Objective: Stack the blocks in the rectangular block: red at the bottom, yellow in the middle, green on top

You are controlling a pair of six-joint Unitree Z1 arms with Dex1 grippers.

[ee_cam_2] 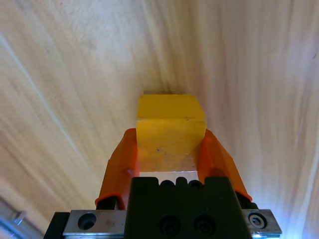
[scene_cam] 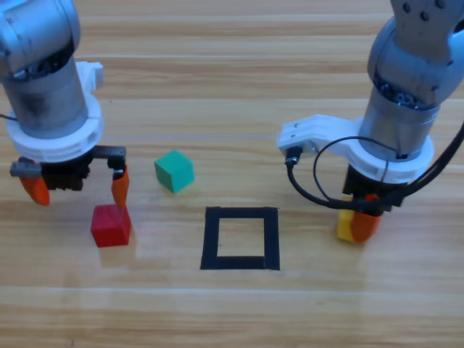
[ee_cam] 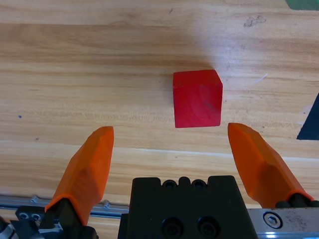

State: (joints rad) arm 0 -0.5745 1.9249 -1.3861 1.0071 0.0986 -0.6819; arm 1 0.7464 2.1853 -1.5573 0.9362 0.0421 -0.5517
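The red cube (scene_cam: 111, 225) rests on the table at the left, just below my left gripper (scene_cam: 78, 188), which hangs open above it. In the left wrist view the red cube (ee_cam: 197, 98) lies ahead of the spread jaws of the left gripper (ee_cam: 170, 144), slightly right of centre. The green cube (scene_cam: 174, 171) sits to the right of that gripper. The black tape square (scene_cam: 241, 238) lies hollow in the middle of the table. At the right, my right gripper (scene_cam: 360, 220) is shut on the yellow cube (scene_cam: 349, 225), and the yellow cube (ee_cam_2: 170, 130) sits between its jaws (ee_cam_2: 170, 149).
Bare wooden table surrounds the tape square. A black cable (scene_cam: 312, 181) loops from the right wrist towards the square. A corner of the green cube (ee_cam: 304, 4) and a black tape edge (ee_cam: 310, 119) show at the left wrist view's right side.
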